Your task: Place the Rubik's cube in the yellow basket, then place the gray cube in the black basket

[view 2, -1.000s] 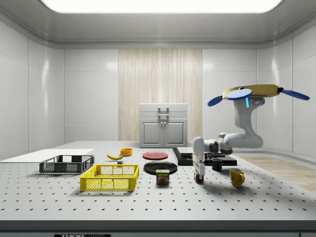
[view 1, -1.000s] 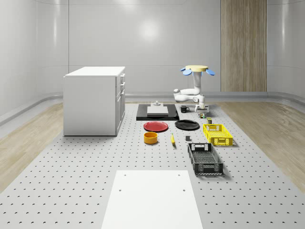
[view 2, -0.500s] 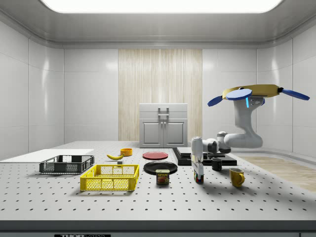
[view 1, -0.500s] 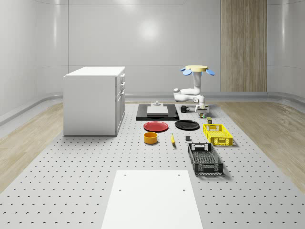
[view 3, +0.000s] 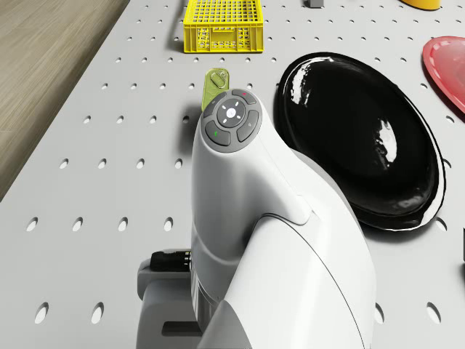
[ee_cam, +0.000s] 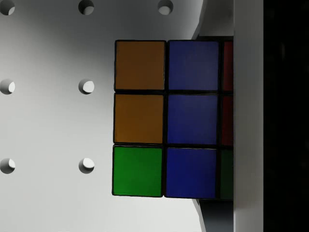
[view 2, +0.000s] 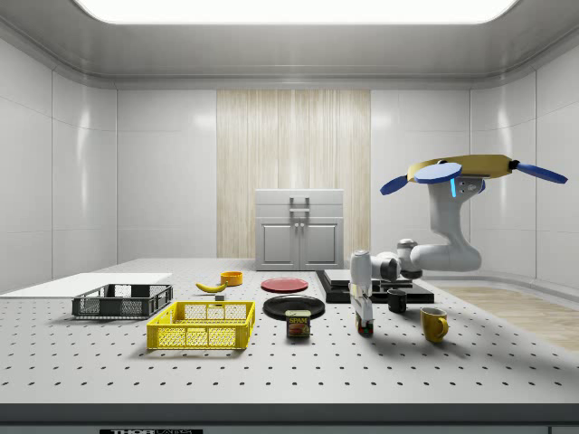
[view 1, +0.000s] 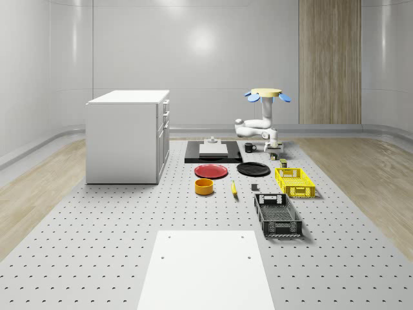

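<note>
So the gripper [view 2: 365, 318] hangs straight down at the table [view 2: 470, 362], and its fingers [ee_cam: 248, 116] look clamped on the Rubik's cube [ee_cam: 164, 118], which sits just off the table or barely touching it, I can't tell which. The drone [view 2: 457, 170] hovers off toward the side view's right, arm stretched out toward the cube. Best move I'd guess: lift cleanly, clear the spam can [view 2: 298, 324] on the way, and release low over the yellow basket [view 2: 203, 325]. The gray cube [view 1: 254, 188] sits near the black basket [view 1: 277, 214].
</note>
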